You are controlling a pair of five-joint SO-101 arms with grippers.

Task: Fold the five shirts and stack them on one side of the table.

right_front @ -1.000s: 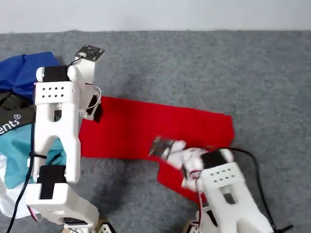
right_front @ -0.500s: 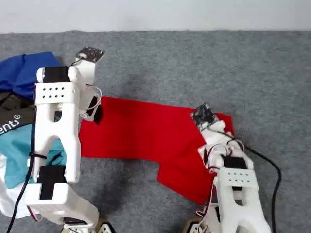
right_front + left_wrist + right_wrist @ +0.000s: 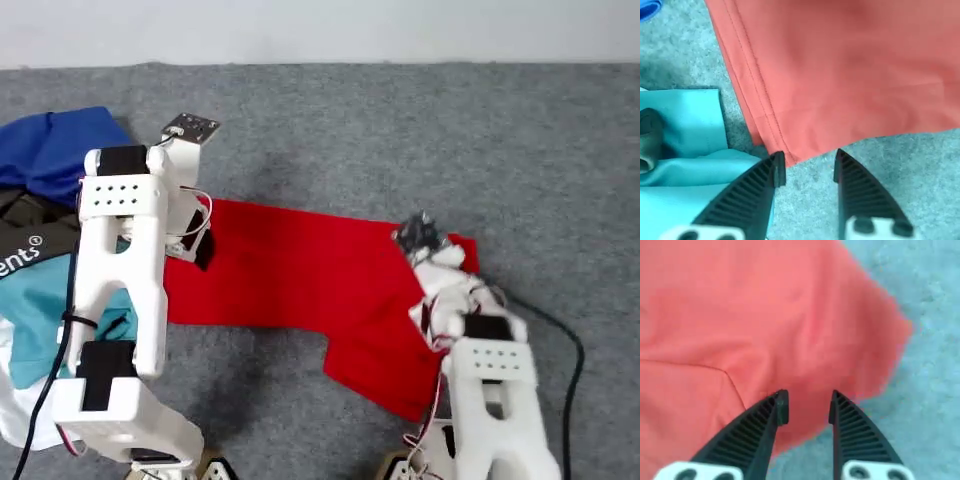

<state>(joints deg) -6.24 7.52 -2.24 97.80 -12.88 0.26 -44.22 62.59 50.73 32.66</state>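
left wrist view shows teal shirt (image 3: 685,120) beside red shirt (image 3: 850,70) hem; high view adds blue shirt (image 3: 50,150). left pincer (image 3: 807,165), right pincer (image 3: 807,407) both parted, empty.

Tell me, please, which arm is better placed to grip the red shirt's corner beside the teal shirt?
Likely left. The left gripper hangs open at that corner of the red shirt, beside the teal shirt; the right gripper is over the opposite end.

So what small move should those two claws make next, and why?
Probably lower both and pinch: the left gripper hangs open over a corner of the red shirt, the right gripper open over its opposite edge, neither holding cloth.
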